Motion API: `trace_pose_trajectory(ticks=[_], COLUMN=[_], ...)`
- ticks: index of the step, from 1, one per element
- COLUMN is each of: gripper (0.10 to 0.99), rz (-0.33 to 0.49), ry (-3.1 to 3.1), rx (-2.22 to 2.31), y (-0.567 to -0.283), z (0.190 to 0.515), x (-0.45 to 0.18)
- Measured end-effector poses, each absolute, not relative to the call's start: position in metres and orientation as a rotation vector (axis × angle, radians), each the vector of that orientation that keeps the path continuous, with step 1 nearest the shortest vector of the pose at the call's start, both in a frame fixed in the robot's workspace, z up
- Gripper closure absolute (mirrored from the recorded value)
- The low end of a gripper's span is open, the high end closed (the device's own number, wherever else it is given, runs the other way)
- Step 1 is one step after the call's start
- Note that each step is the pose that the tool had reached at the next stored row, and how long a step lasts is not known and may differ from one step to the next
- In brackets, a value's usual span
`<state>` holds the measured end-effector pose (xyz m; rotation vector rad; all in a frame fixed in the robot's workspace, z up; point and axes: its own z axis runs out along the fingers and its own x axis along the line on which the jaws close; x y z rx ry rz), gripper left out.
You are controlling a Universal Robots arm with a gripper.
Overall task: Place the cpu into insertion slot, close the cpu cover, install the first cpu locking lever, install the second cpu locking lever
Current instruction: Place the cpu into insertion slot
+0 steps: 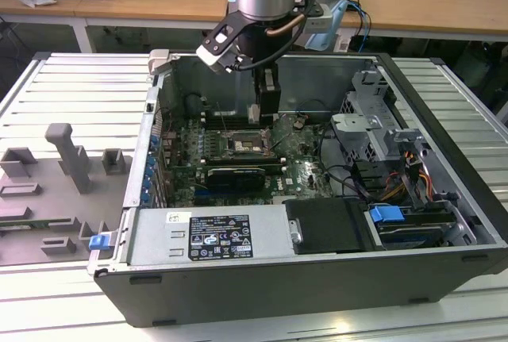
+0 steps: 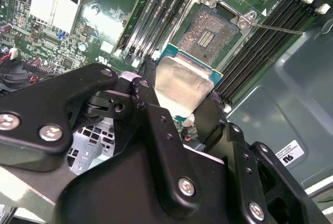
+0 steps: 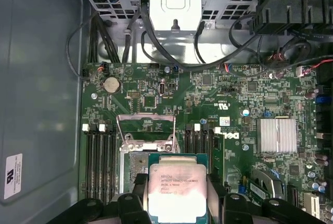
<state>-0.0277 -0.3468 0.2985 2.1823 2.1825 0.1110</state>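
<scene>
Inside the case (image 1: 317, 290), my pincer (image 1: 264, 116) clamps the cpu (image 2: 182, 83); I'd hold it level, square to the socket (image 1: 248, 146) at exterior-view six o'clock.

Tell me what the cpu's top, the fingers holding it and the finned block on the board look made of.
cpu: top looks like satin metal, silvery-grey with a dull sheen; rim looks like green circuit board.
Fingers: matte black, screwed together; coated metal or hard plastic, can't tell which.
Finned block: likely bare aluminium, pale silver with parallel ridges.
</scene>
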Motion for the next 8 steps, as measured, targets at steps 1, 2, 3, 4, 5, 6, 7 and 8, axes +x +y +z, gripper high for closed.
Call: trace_pose_trajectory(ticks=[1, 2, 3, 4, 5, 6, 7, 8], gripper=[0.549, 0.549, 0.549, 0.549, 0.549, 0.549, 0.549, 0.549], rz=[0.111, 0.111, 0.111, 0.111, 0.111, 0.111, 0.111, 0.111], ry=[2.182, 2.182, 2.182, 2.182, 2.182, 2.182, 2.183, 2.183], rx=[2.182, 2.182, 2.182, 2.182, 2.182, 2.182, 2.182, 2.182], y=[-0.3468, -0.3468, -0.3468, -0.3468, -0.3468, -0.3468, -0.3468, -0.3468], z=[0.298, 0.2975, 0.2963, 0.2956, 0.2952, 0.2948, 0.294, 0.2934], x=[-0.0277, -0.0278, -0.0278, -0.0279, -0.0279, -0.0278, -0.0279, -0.0279])
